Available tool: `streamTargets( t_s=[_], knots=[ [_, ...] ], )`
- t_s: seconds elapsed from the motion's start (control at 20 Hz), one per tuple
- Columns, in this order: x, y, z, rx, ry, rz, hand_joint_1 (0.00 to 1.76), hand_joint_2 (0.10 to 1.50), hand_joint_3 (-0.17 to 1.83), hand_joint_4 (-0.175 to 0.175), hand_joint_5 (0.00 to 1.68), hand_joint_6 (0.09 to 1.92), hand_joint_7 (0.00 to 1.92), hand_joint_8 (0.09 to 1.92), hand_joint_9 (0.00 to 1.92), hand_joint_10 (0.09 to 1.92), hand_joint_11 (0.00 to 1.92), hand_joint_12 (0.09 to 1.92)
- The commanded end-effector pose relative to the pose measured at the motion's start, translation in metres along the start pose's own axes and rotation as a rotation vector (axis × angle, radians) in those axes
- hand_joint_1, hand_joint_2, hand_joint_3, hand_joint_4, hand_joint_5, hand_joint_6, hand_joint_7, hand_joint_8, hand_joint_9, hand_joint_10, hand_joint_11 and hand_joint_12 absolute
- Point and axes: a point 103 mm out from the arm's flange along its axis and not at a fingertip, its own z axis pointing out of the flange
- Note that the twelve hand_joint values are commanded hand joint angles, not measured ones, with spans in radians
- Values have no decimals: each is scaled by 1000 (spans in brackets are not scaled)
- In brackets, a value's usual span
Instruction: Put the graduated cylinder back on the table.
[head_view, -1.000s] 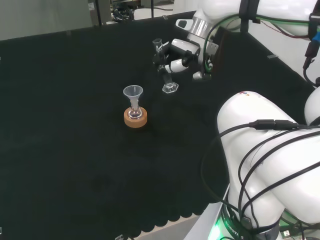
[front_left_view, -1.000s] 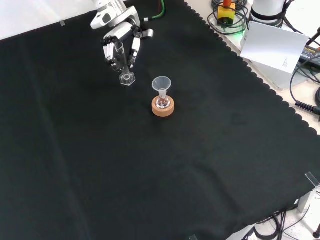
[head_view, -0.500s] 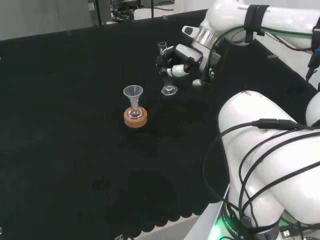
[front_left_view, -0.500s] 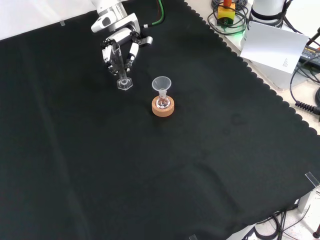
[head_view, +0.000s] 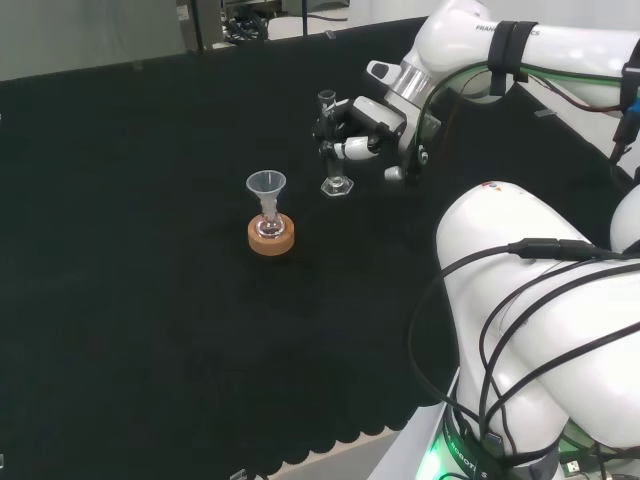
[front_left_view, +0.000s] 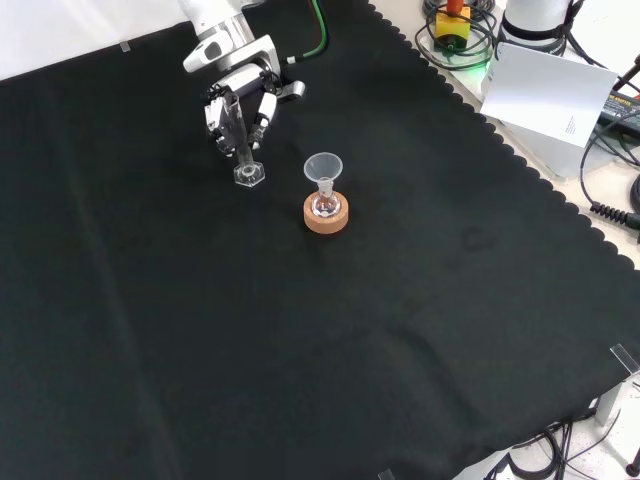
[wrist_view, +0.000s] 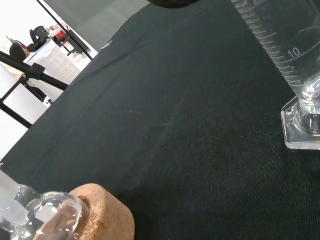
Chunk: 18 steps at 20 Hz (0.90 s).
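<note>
The clear graduated cylinder is held nearly upright over the black cloth, its hexagonal foot still a little above it. The hand is beside its upper tube with fingers curled round the tube, so it is shut on the cylinder. In the wrist view the marked tube rises from the foot, which is still a little above the cloth. A small flask with a clear funnel in its neck sits on a cork ring, left of the cylinder in the head view and nearer and to the right in the front view.
The arm's white links stand at the head view's right. The cork ring lies close to the cylinder. The cloth's scalloped edge runs along the front view's right, with a white box and cables beyond it.
The cylinder was tilted with its foot above the cloth; it has come down and turned nearly upright, its foot now lower but still short of the cloth. The hand lowered with it and still holds the tube.
</note>
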Motion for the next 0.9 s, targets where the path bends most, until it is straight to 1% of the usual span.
streamTargets(
  t_s=[0.05, 0.2, 0.45, 0.6, 0.85, 0.9],
  knots=[
    [-2, -1, 5, -23, 16, -3, 1248, 1148, 2, -175, 896, 1116, 932, 1108, 1379, 87, 1091, 846],
    [-2, -1, 9, -32, 14, -5, 1246, 1154, 2, -175, 886, 1131, 920, 1126, 1367, 87, 1078, 853],
    [-3, 0, 15, -20, 4, -3, 1241, 1163, 2, -175, 870, 1155, 901, 1153, 1350, 87, 1066, 867],
    [-2, -2, 15, -17, -3, -10, 1237, 1172, 3, -175, 853, 1181, 883, 1179, 1333, 87, 1053, 879],
    [-4, -4, 11, -13, 9, -12, 1227, 1193, 3, -175, 812, 1238, 841, 1239, 1300, 87, 1015, 916],
    [-4, -4, 11, -11, 12, -11, 1193, 1189, 0, -175, 827, 1221, 845, 1106, 1291, 87, 1013, 927]
  ],
)
